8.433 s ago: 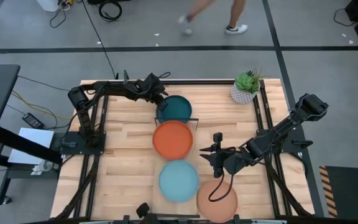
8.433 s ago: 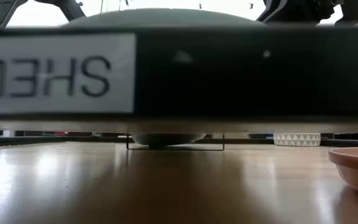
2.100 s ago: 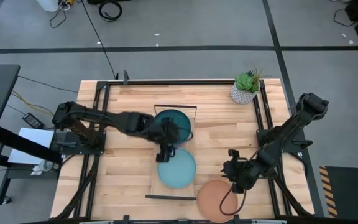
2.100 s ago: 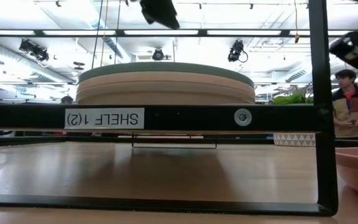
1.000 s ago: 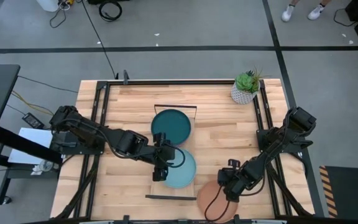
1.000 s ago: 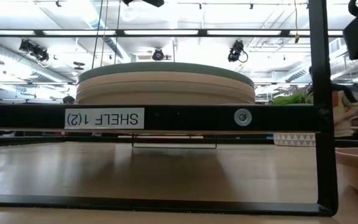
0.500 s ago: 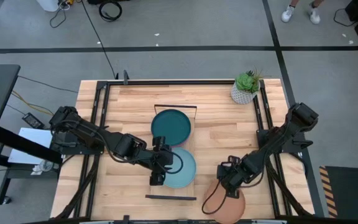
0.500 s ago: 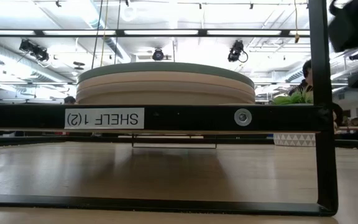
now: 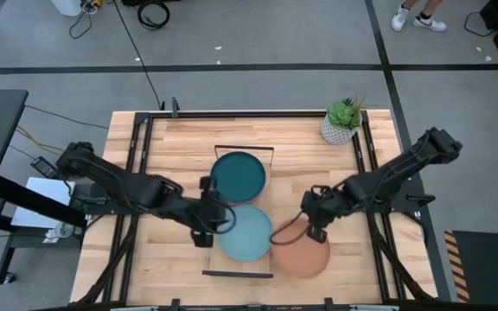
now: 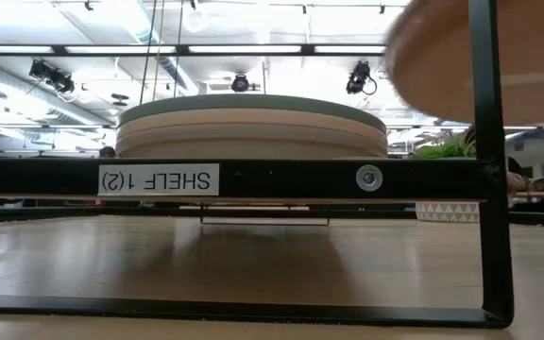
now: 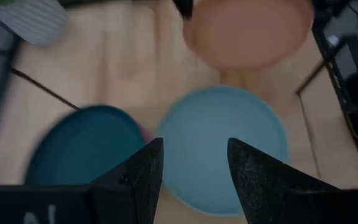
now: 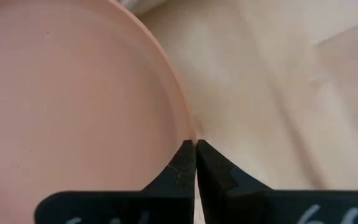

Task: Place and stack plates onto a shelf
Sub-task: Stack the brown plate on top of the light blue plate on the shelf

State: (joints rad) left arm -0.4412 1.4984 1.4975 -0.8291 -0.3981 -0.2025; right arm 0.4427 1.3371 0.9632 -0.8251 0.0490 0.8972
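The shelf (image 9: 217, 259) lies along the table's middle, with a dark teal plate (image 9: 239, 175) on its far half and a light blue plate (image 9: 247, 231) topping the stack (image 10: 253, 127) on its near half. Right of the shelf hangs a terracotta plate (image 9: 301, 257), also seen in the low view (image 10: 442, 47), with my right gripper (image 9: 311, 231) shut on it. My left gripper (image 9: 204, 226) stands open just left of the light blue plate (image 11: 222, 143), nothing between its fingers. My right gripper pinches the terracotta plate's rim (image 12: 190, 134) between its two fingers, one on the upper face and one beneath. It has the rim on the plate's far side (image 9: 308, 238), coming slantwise from above and the far right. The plate hangs clear of the table.
A small potted plant (image 9: 344, 121) stands at the far right corner. Black wire rails close the shelf's far end (image 9: 245, 149) and near end (image 9: 238, 275). Black frame rails run along both table sides. Bare wood lies left of the shelf and at the near right.
My right gripper has taken the terracotta plate off the table's near right and carried it up and toward the far edge and the shelf; the plate now hangs clear. My left gripper has risen and moved toward the table's near edge, to just left of the light blue plate.
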